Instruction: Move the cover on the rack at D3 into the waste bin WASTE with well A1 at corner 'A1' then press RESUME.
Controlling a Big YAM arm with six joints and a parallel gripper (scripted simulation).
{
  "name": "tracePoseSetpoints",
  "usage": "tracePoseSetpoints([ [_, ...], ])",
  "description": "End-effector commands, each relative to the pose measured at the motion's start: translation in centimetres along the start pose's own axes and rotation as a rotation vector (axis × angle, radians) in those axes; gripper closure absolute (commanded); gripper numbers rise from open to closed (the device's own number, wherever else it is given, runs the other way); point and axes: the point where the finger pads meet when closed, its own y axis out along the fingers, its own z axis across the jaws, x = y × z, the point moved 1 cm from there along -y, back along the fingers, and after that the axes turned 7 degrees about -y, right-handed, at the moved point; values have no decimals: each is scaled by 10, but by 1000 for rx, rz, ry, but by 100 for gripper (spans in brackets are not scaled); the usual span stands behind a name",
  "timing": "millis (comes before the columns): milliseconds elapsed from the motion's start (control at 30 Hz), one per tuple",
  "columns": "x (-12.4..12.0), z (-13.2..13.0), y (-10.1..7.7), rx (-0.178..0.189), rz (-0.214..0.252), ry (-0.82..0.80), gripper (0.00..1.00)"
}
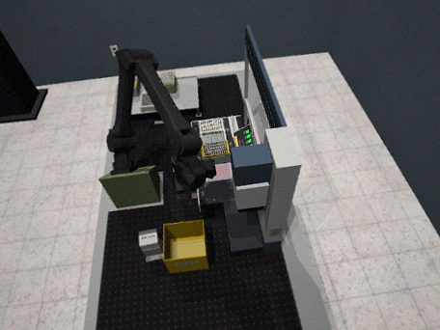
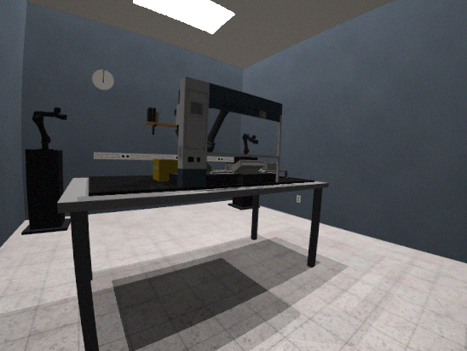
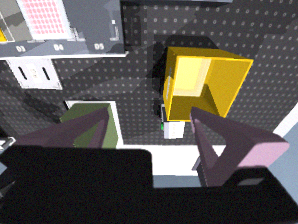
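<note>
My gripper (image 3: 149, 111) is open and empty, with its two mauve fingers spread wide. It hangs high over the black mat between the deck and the yellow waste bin (image 3: 205, 90); in the top view the gripper (image 1: 193, 175) is beside the deck's near end. The bin (image 1: 184, 239) stands upright, and a pale flat piece (image 3: 191, 75) lies inside it below the rim. The tip rack at D3 (image 1: 213, 142) has a yellow base and an open grid on top. A small grey key box (image 3: 172, 129) with a green dot stands against the bin.
A pink-welled plate (image 3: 47, 17) sits on the deck by the D4 label. An olive green block (image 3: 92, 129) lies under my left finger. A white slotted nest (image 3: 35, 74) is on the mat. The liquid handler's tower (image 1: 276, 175) stands at the right, and a shelf at the back.
</note>
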Motion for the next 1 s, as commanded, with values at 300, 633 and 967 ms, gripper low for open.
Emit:
tracePoseSetpoints([
  [300,33,48,-7,-17,1,7,0],
  [633,56,92,-5,-15,1,7,0],
  [967,74,128,-4,-14,2,7,0],
])
